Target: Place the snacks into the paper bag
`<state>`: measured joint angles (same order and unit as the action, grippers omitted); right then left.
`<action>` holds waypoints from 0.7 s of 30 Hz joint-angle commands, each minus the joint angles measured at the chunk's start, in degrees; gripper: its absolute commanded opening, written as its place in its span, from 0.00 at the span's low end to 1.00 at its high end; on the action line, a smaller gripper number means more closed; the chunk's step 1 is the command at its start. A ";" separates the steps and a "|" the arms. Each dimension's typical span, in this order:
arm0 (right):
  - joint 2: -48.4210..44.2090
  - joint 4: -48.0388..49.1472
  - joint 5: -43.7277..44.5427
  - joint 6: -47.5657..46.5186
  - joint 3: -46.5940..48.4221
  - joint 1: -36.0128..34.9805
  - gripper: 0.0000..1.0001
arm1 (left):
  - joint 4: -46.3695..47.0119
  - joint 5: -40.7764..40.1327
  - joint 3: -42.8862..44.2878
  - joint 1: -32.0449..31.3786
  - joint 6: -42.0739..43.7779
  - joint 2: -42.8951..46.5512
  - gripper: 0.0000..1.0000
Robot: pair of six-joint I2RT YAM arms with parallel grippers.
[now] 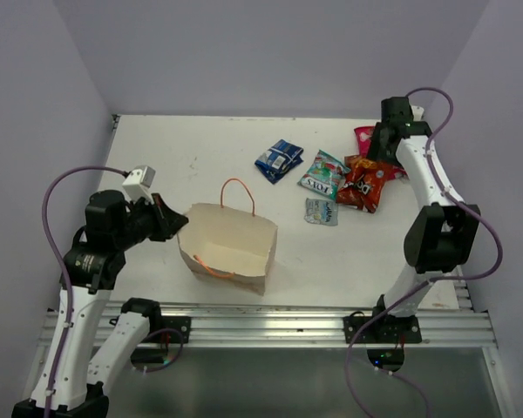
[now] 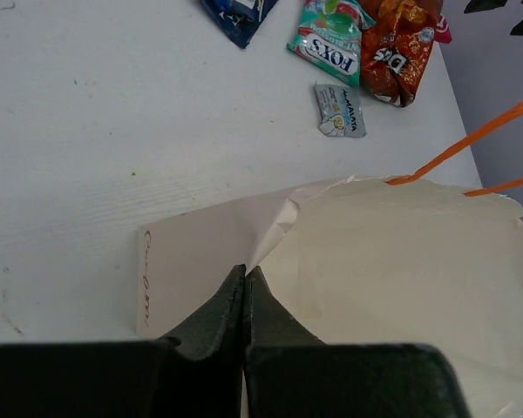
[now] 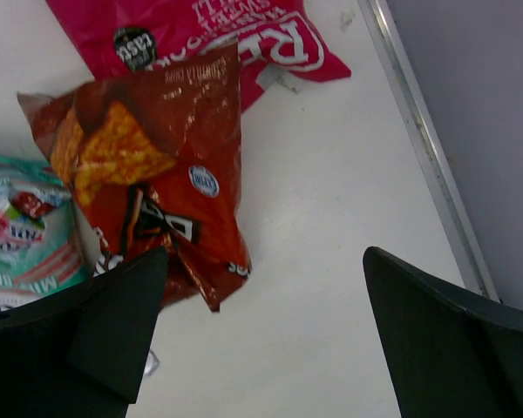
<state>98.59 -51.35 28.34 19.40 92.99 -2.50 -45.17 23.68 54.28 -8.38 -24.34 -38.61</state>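
Observation:
The cream paper bag (image 1: 229, 244) stands open near the middle of the table, orange cord handles up. My left gripper (image 2: 245, 272) is shut on the bag's left rim (image 2: 270, 235), pinching the paper. The snacks lie at the back right: a blue packet (image 1: 278, 160), a green-white packet (image 1: 323, 175), a small silvery packet (image 1: 321, 212), an orange-red packet (image 1: 367, 183) and a red-pink bag (image 1: 364, 138). My right gripper (image 3: 266, 266) is open above the table just right of the orange-red packet (image 3: 161, 165), with the red-pink bag (image 3: 200, 35) beyond it. It holds nothing.
The table's right edge has a metal rail (image 3: 423, 148) close to my right gripper. Purple walls enclose the table on three sides. A metal frame (image 1: 270, 324) runs along the near edge by the arm bases.

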 commanded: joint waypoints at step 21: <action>38.25 6.80 -10.93 -0.50 35.24 11.12 0.99 | -8.62 -7.95 5.31 -0.14 -3.79 -0.76 0.00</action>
<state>134.41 -43.57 19.62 17.98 124.79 9.04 -51.68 16.86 57.12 -8.38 -26.48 -39.48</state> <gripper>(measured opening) 0.987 0.009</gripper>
